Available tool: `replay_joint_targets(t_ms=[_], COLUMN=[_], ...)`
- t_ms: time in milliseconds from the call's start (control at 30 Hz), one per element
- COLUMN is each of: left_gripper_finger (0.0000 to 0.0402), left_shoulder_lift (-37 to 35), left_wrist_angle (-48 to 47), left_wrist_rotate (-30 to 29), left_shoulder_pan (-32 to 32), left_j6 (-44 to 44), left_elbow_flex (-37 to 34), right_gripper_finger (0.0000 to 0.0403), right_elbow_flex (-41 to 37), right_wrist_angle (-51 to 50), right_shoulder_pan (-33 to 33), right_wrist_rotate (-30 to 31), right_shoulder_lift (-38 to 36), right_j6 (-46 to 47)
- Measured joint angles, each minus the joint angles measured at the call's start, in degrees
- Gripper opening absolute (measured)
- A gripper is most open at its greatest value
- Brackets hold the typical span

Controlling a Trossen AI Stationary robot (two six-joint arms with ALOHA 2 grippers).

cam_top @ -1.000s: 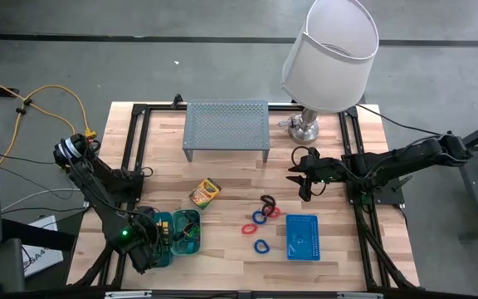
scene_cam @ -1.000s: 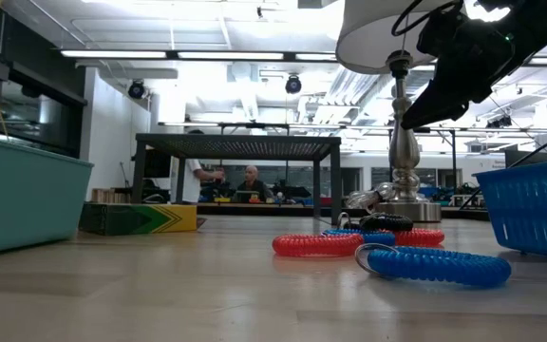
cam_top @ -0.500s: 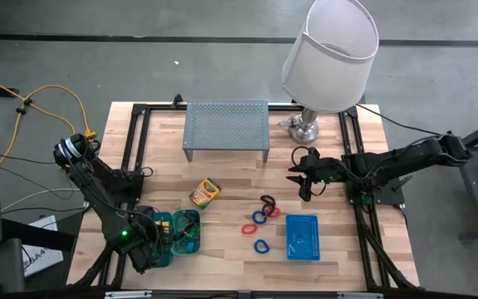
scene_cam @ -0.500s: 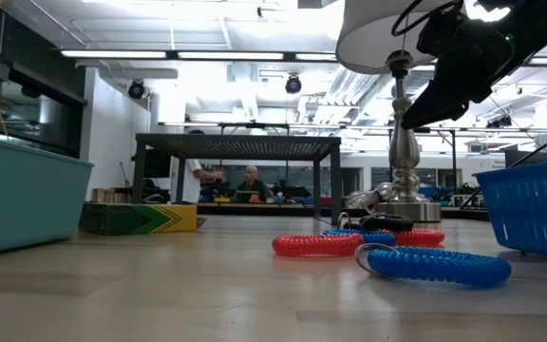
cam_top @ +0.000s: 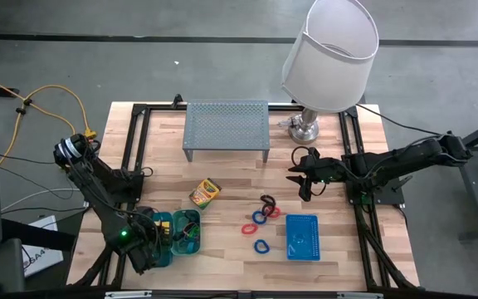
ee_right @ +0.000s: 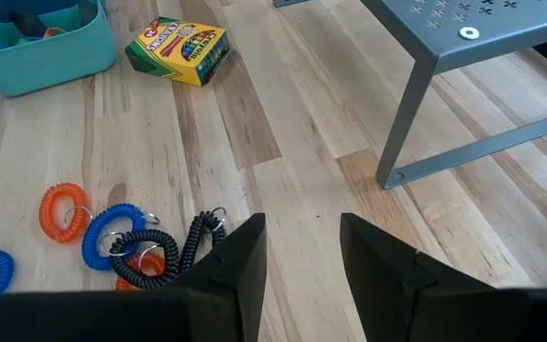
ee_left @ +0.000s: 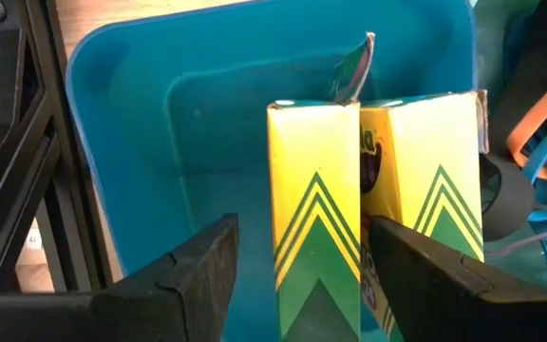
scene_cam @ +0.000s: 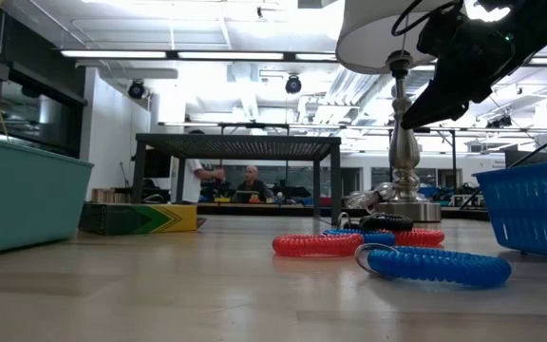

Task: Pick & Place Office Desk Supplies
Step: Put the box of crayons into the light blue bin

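Moved: nothing on the worktop [cam_top: 231,178] has shifted since the earlier frame, and both my arms sit where they were.
Crayon boxes: two yellow boxes [ee_left: 316,209] with green chevrons stand upright, side by side and touching, inside the teal tray [ee_left: 188,114] at the front left corner; one has a raised top flap.
Left fingers: my left gripper [ee_left: 297,271] is down in that tray, fingers [ee_left: 193,275] spread and released, one on each side of the nearer box, with a gap showing at the left finger.
Neighbouring tray: the second teal tray [cam_top: 187,232] holds a tangle of orange, green and black bands.
Loose box: another crayon box [cam_top: 205,193] lies flat mid-worktop.
Band loops: red, blue and black coil loops [cam_top: 260,218] lie clustered just beside the blue mesh basket [cam_top: 302,237].
Right fingers: my right gripper [cam_top: 304,184] hangs above the worktop near the lamp base [cam_top: 304,127], fingers [ee_right: 231,266] apart, holding nothing.
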Motion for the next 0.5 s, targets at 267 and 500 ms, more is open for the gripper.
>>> replay_joint_targets(t_ms=[267,500], left_gripper_finger=[0.0230,0.0230], left_shoulder_lift=[-2.61,-4.96], left_wrist_angle=[0.22,0.02], left_wrist_rotate=[0.06,0.01], left_shoulder_pan=[-0.48,-1.25], left_j6=[0.02,-0.02], left_elbow_flex=[0.30,0.33], right_gripper_finger=[0.0124,0.0124], right_elbow_flex=[0.00,0.00], right_wrist_angle=[0.01,0.00], right_shoulder_pan=[0.00,0.00], right_wrist_rotate=[0.00,0.00], right_shoulder_lift=[0.00,0.00], right_j6=[0.00,0.00])
